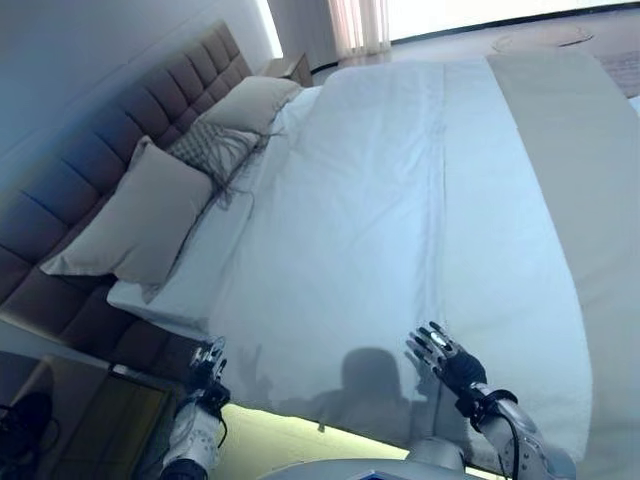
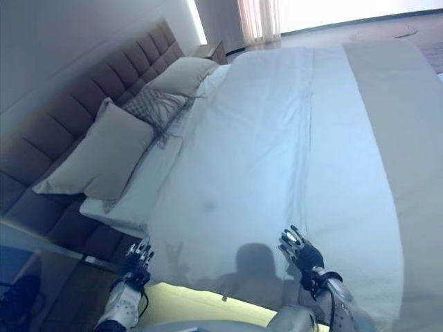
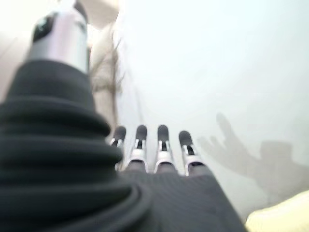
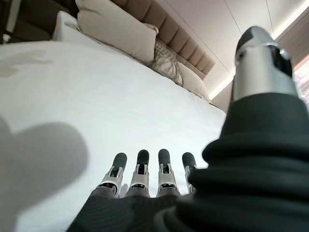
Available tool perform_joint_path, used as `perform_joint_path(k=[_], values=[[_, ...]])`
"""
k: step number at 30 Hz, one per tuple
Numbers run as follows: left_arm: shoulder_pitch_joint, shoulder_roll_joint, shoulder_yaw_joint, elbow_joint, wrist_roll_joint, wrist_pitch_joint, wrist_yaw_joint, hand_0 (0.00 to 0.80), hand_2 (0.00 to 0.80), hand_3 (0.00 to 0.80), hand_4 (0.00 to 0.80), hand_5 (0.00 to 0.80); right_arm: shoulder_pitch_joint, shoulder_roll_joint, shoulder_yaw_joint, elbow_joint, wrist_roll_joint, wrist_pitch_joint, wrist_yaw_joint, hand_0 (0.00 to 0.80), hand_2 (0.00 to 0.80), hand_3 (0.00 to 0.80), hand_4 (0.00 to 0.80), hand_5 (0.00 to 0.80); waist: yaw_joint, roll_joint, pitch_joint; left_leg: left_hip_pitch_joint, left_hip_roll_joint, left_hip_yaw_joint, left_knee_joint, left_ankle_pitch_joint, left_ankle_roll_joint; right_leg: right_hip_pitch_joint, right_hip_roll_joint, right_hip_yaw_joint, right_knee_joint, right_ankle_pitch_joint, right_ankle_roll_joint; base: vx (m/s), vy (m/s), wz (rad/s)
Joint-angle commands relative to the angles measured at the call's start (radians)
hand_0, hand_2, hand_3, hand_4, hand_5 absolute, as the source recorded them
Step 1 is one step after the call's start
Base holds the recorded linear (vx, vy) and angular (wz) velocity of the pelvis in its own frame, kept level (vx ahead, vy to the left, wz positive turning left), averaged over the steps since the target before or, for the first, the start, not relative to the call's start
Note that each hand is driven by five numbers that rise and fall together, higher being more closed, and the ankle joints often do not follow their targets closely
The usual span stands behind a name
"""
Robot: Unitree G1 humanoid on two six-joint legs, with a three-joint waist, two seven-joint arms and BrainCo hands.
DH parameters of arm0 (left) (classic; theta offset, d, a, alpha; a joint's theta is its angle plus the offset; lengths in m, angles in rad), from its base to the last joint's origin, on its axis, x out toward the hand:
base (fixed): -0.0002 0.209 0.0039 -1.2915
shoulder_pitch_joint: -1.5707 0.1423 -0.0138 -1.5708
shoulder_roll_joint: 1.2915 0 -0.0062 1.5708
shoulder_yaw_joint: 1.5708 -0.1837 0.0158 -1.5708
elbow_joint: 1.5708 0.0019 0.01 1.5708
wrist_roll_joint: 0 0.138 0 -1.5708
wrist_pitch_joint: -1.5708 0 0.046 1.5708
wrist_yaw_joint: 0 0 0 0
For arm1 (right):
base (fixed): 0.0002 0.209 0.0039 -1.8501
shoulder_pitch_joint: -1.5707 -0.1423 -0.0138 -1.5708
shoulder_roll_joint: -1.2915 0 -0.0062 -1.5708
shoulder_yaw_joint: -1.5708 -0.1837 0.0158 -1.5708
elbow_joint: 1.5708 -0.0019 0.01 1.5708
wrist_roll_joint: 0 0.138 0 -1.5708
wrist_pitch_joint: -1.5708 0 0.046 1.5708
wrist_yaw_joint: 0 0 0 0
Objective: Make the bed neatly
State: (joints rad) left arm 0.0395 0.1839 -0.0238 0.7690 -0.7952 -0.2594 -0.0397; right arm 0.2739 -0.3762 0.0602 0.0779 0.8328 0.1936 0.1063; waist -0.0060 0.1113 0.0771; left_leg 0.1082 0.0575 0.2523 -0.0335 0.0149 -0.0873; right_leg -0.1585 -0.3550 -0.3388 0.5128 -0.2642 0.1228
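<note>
Left eye view: bed (image 1: 560,180) runs away from the robot, white duvet (image 1: 380,220) spread flat over most of it w/ a straight crease down the middle and only light rumpling toward the pillow end. Beige runner (image 1: 590,200) lies along the far-right side of the duvet, over the foot end. At the head, against the padded brown headboard (image 1: 90,190), three pillows in a row: large beige pillow (image 1: 140,220) nearest the robot, leaning on the headboard; small patterned cushion (image 1: 212,150) next, touching it; another beige pillow (image 1: 250,100) beyond. Wooden nightstand (image 1: 290,66) sits past the far corner of the headboard, curtains (image 1: 358,24) behind it. Near edge of the duvet hangs over the bed side nearer the robot than the fingers of both hands. Left hand (image 1: 207,362) is low at the near left corner of the bed, by the duvet edge, fingers straight and apart in its wrist view, holding nothing. Right hand (image 1: 447,358) is over the near edge of the duvet, further right, fingers (image 4: 140,169) extended and spread, thumb apart, nothing gripped; it isn't touching the cloth. Hands well apart from each other.
</note>
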Motion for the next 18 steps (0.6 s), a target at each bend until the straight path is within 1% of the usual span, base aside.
perform_joint_path(k=[1, 3, 5, 8, 10, 12, 14, 16, 18], values=[[-0.051, 0.071, 0.002, -0.087, 0.081, -0.075, -0.021, 0.0, 0.0, 0.0, 0.0, 0.0, -0.054, 0.077, -0.014, -0.074, -0.001, -0.105, -0.002, 0.0, 0.0, 0.0, 0.0, 0.0, 0.051, -0.074, 0.011, -0.054, 0.017, -0.021, 0.02, 0.018, 0.034, 0.168, -0.066, -0.025, -0.346, 0.343, 0.118, -0.077, -0.25, -0.14], [-0.036, 0.074, -0.006, -0.105, 0.099, -0.085, -0.027, 0.0, 0.0, 0.0, 0.0, 0.0, -0.051, 0.088, -0.023, -0.065, -0.013, -0.136, -0.003, 0.0, 0.0, 0.0, 0.0, 0.0, 0.058, -0.085, 0.014, -0.053, 0.026, -0.022, 0.023, 0.014, 0.033, 0.173, -0.054, -0.028, -0.356, 0.349, 0.117, -0.075, -0.248, -0.17], [-0.025, 0.084, -0.002, -0.13, 0.074, -0.062, -0.043, 0.0, 0.0, 0.0, 0.0, 0.0, -0.046, 0.096, -0.027, -0.041, -0.023, -0.176, -0.02, 0.0, 0.0, 0.0, 0.0, 0.0, 0.064, -0.099, 0.017, -0.052, 0.036, -0.024, 0.03, 0.01, 0.031, 0.177, -0.045, -0.031, -0.363, 0.355, 0.116, -0.073, -0.233, -0.1], [-0.015, 0.104, -0.013, -0.16, 0.121, -0.041, -0.069, 0.0, 0.0, 0.0, 0.0, 0.0, -0.049, 0.104, -0.035, 0.034, -0.006, -0.22, -0.046, 0.0, 0.0, 0.0, 0.0, 0.0, 0.075, -0.12, 0.022, -0.054, 0.045, -0.026, 0.059, -0.005, 0.034, 0.181, -0.035, -0.034, -0.368, 0.36, 0.111, -0.078, -0.226, -0.05], [-0.007, 0.11, -0.033, -0.185, 0.12, -0.028, -0.089, 0.0, 0.0, 0.0, 0.0, 0.0, -0.05, 0.111, -0.035, 0.076, 0.007, -0.242, -0.044, 0.0, 0.0, 0.0, 0.0, 0.0, 0.083, -0.136, 0.027, -0.058, 0.049, -0.027, 0.091, -0.021, 0.039, 0.183, -0.031, -0.037, -0.373, 0.364, 0.107, -0.085, -0.248, -0.12], [0.009, 0.109, -0.036, -0.207, 0.12, -0.017, -0.111, 0.0, 0.0, 0.0, 0.0, 0.0, -0.052, 0.121, -0.036, 0.116, -0.008, -0.258, -0.039, 0.0, 0.0, 0.0, 0.0, 0.0, 0.092, -0.149, 0.035, -0.061, 0.051, -0.031, 0.135, -0.045, 0.04, 0.191, -0.022, -0.036, -0.381, 0.361, 0.103, -0.072, -0.24, -0.1], [0.021, 0.106, -0.039, -0.228, 0.115, -0.004, -0.122, 0.0, 0.0, 0.0, 0.0, 0.0, -0.061, 0.125, -0.023, 0.142, -0.01, -0.268, -0.034, 0.0, 0.0, 0.0, 0.0, 0.0, 0.102, -0.158, 0.039, -0.066, 0.054, -0.046, 0.166, -0.06, 0.04, 0.196, -0.007, -0.032, -0.394, 0.357, 0.097, -0.048, -0.203, -0.08], [0.042, 0.105, -0.034, -0.246, 0.104, 0.002, -0.139, 0.0, 0.0, 0.0, 0.0, 0.0, -0.074, 0.13, -0.009, 0.175, -0.002, -0.279, -0.021, 0.0, 0.0, 0.0, 0.0, 0.0, 0.117, -0.16, 0.04, -0.062, 0.053, -0.077, 0.174, -0.072, 0.04, 0.2, 0.02, -0.01, -0.415, 0.353, 0.089, -0.034, -0.154, -0.16], [0.062, 0.102, -0.028, -0.261, 0.118, 0.001, -0.131, 0.0, 0.0, 0.0, 0.0, 0.0, -0.087, 0.133, -0.005, 0.186, 0.009, -0.268, -0.014, 0.0, 0.0, 0.0, 0.0, 0.0, 0.127, -0.161, 0.035, -0.064, 0.042, -0.105, 0.178, -0.08, 0.043, 0.198, 0.041, 0.016, -0.432, 0.352, 0.085, -0.027, -0.095, -0.28]])
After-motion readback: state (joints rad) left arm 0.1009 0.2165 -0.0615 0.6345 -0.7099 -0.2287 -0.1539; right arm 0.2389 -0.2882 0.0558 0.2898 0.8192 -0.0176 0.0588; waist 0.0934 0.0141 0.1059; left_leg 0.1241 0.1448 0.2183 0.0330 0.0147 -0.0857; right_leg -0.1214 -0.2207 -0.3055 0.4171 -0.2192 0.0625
